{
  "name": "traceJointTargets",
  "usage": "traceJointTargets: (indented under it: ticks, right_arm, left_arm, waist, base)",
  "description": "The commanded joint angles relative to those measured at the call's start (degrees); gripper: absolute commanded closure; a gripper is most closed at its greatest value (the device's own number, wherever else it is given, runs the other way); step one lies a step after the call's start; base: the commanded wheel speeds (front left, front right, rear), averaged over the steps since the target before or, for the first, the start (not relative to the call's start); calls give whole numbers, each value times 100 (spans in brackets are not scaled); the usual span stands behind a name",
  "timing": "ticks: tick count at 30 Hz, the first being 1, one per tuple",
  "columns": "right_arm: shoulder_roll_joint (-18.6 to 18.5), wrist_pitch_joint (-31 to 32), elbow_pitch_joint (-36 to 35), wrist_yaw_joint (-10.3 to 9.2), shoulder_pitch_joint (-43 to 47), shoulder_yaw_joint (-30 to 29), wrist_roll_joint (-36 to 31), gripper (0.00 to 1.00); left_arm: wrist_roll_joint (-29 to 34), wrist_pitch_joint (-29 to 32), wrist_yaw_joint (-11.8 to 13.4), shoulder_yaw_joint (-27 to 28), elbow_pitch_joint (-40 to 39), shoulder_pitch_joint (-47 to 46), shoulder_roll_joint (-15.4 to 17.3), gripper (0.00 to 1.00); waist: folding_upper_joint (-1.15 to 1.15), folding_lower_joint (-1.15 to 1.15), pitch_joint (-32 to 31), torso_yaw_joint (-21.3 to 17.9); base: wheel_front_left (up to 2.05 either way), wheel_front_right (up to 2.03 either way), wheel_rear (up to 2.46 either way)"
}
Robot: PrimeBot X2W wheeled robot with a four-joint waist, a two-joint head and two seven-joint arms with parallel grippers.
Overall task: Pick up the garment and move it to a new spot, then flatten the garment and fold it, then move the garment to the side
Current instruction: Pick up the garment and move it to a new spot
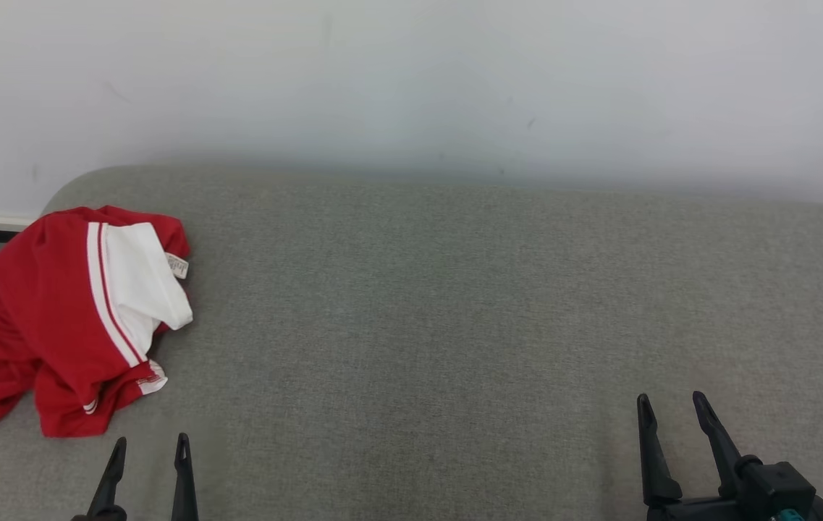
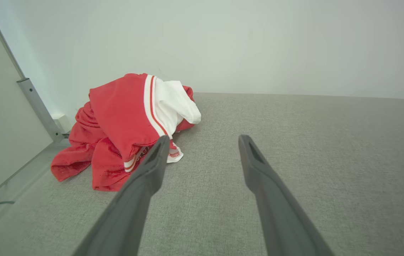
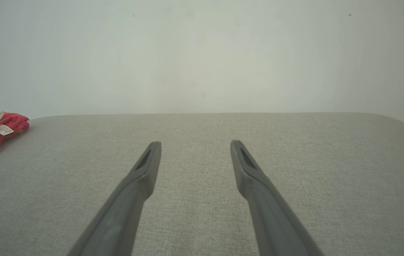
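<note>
While the crumpled red garment (image 1: pixel 56 318) with white striped trim lies bunched at the left edge of the grey woven counter (image 1: pixel 454 304) | left pincer (image 1: pixel 150 438): slim dark fingers spread, empty, near side of the garment, not touching | right pincer (image 1: pixel 670 396): spread, empty, near right, well apart | wall (image 1: pixel 411 72): plain white, far side

Crumpled red fabric garment (image 1: pixel 42 311): red body, white panel, white-and-red stripe trim; small white tag (image 1: pixel 176 265), print probably grey. Flat fabric-covered counter (image 1: pixel 454 325): heathered grey weave. Plain wall (image 1: pixel 411 72): off-white.
</note>
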Motion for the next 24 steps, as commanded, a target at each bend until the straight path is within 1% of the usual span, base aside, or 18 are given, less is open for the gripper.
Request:
traceJointTargets:
  ticks: [1,12,15,24]
  right_arm:
    - [-6,-8,11,19,49,6,64,0]
    - [-5,-8,30,19,68,34,70,0]
    - [-6,-8,15,19,102,26,54,0]
    - [-6,-8,32,19,88,70,34,0]
  left_arm:
    - [11,-14,4,39,19,3,-7,0]
    - [-92,-14,92,61,86,-64,-8,0]
    - [-132,-14,113,56,123,-34,-8,0]
    - [-138,-14,170,107,161,-8,-8,0]
  waist:
    - [0,0,-17,220]
    - [0,0,-13,979]
    - [0,0,-22,1242]
    - [0,0,-28,1688]
  base:
    - [0,0,0]
    - [0,0,0]
    - [0,0,0]
    - [0,0,0]
